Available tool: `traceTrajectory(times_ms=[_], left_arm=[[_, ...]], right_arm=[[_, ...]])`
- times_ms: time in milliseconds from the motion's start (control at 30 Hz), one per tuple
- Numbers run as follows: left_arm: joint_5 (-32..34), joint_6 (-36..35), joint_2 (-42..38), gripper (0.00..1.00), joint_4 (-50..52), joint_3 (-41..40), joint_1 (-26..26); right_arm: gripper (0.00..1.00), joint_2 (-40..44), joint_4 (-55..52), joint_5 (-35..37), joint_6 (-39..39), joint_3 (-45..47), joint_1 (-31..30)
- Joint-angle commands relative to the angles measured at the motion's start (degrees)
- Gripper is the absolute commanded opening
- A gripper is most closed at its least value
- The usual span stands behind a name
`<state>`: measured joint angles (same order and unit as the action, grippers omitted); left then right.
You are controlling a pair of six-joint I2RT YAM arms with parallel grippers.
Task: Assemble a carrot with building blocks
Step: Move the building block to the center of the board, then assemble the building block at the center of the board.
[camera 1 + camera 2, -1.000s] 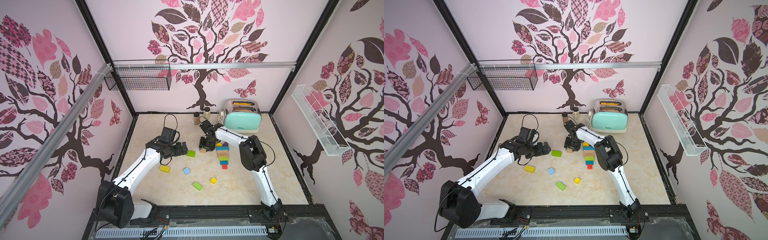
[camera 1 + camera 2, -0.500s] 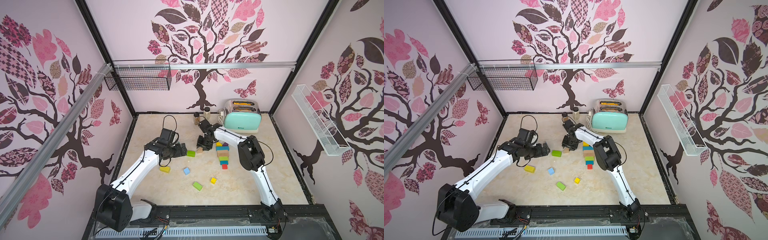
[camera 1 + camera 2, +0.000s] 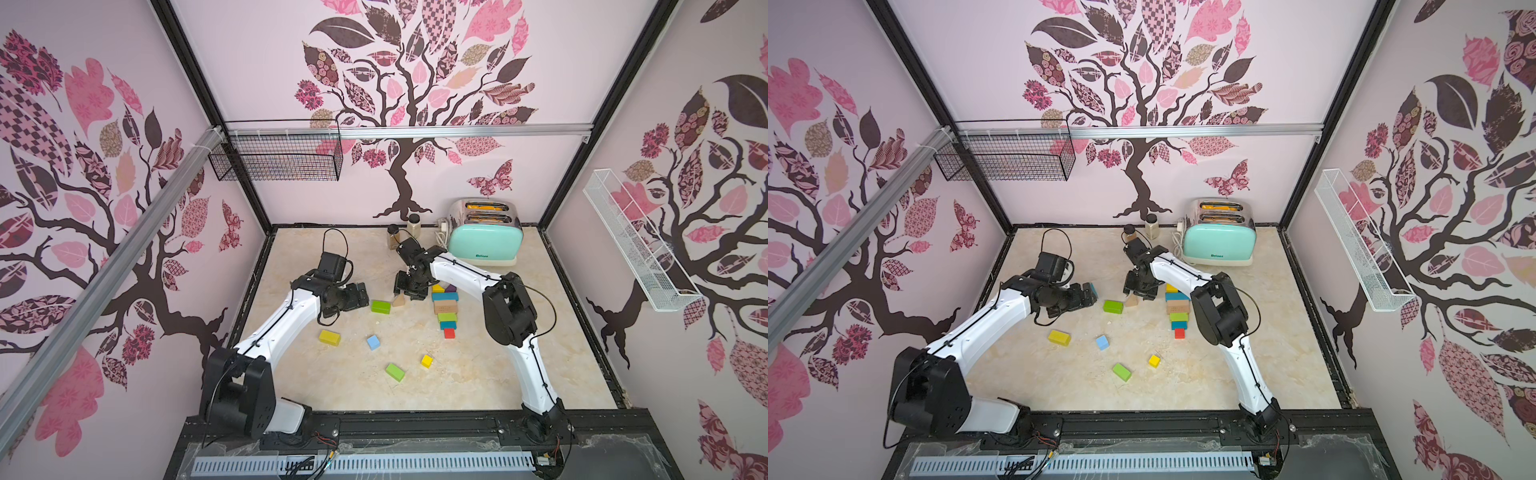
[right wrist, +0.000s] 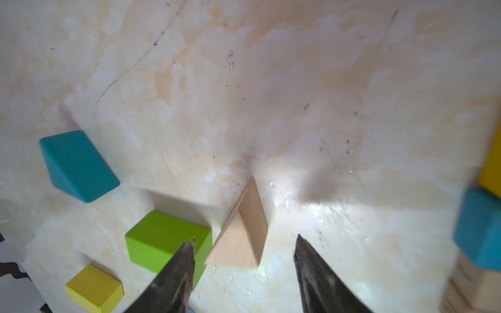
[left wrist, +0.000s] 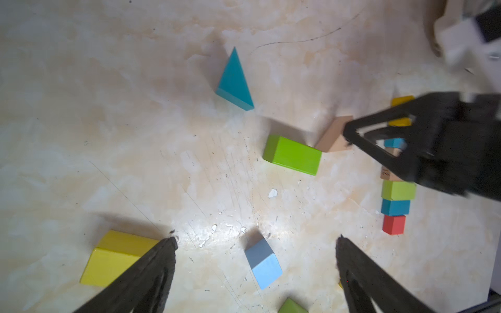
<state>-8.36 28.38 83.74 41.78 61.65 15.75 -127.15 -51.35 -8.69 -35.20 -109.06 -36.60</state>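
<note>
In a top view my right gripper (image 3: 409, 291) hangs over the bare-wood wedge (image 3: 399, 300), just beside the green brick (image 3: 381, 306). The left wrist view shows my left gripper (image 5: 256, 239) spread wide, empty. The right wrist view has my right jaws apart astride the wedge, one finger (image 4: 176, 276) over the brick: closing could snag it.

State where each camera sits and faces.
Top views: high in front, looking down toward the back wall; left arm, right arm, left gripper, right gripper.
Left wrist: on the left arm, facing down at the light blue cube; own open jaws.
Right wrist: on the right arm, facing down at the wooden wedge; own open jaws.
Shared: both wrist views show the green brick.
</note>
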Motion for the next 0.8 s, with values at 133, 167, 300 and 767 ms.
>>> traceTrajectory(times_ms=[133, 167, 300, 767], left_arm=[[2.3, 0.5, 12.7, 0.92, -2.1, 7.8, -1.6], [2.8, 0.6, 14.7, 0.91, -2.4, 8.9, -1.7], [5.3, 1.8, 20.9, 0.88, -4.4, 12.6, -1.8], [9.1, 1.6, 34.2, 0.63, -2.5, 24.3, -1.9]], right_arm=[[0.64, 8.4, -5.8, 3.8, 10.3, -1.4, -0.2], [0.65, 9.0, -6.0, 3.6, 10.9, -1.2, -0.2], [0.65, 10.2, -6.9, 3.9, 12.9, -0.7, -0.2], [0.66, 11.6, -7.2, 3.2, 16.0, 1.1, 0.8]])
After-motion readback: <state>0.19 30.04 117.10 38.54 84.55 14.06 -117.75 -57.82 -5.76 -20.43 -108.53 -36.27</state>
